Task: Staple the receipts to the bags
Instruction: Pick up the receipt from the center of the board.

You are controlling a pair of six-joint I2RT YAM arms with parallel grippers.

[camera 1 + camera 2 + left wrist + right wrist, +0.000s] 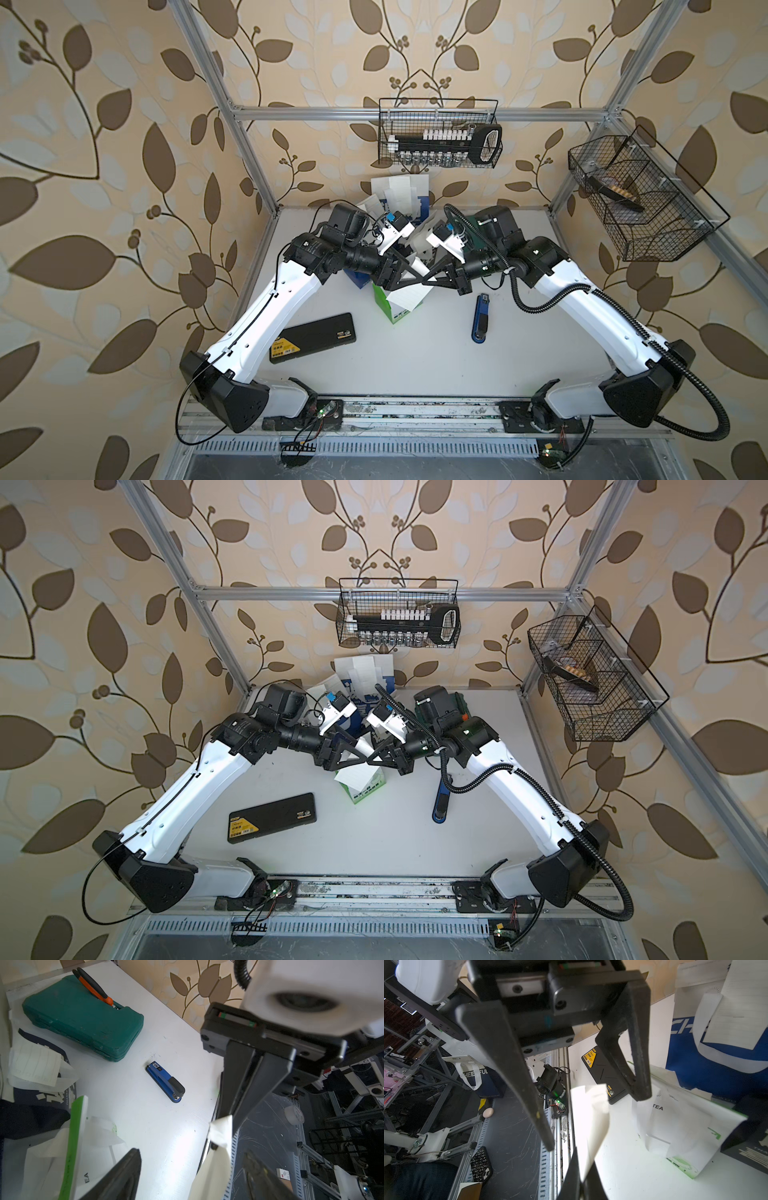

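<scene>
Over the small white-and-green bag my two grippers meet tip to tip. My right gripper is shut on one end of a folded white receipt. My left gripper stands open with that receipt between its fingers and a gap on both sides. No receipt lies on the small bag's top. The navy bag sits beside it. Blue-and-white bags with receipts on them stand at the back wall.
A blue stapler lies right of the bags. A black flat case lies at the front left. A green case with orange-handled pliers is at the back right. Wire baskets hang on the frame.
</scene>
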